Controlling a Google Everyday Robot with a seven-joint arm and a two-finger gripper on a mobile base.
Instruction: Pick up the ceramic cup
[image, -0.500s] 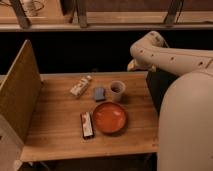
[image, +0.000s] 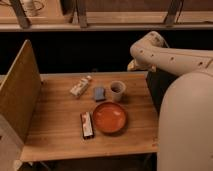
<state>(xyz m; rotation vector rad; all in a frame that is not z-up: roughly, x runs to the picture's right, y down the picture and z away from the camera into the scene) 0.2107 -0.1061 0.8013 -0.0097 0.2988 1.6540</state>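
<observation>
The ceramic cup (image: 117, 90) is small, greyish-beige, with a dark inside. It stands upright on the wooden table (image: 60, 135), right of centre, just behind the orange-red bowl (image: 109, 117). My white arm (image: 170, 57) reaches in from the right, above the table's far right corner. My gripper (image: 133, 65) is at the arm's end, behind and to the right of the cup, above the table's back edge and apart from the cup. It holds nothing that I can see.
A small blue object (image: 99, 93) lies just left of the cup. A white packet (image: 80, 86) lies further left. A dark snack bar (image: 87, 124) lies left of the bowl. A wooden divider panel (image: 17, 95) stands along the table's left side. A railing (image: 100, 22) runs behind.
</observation>
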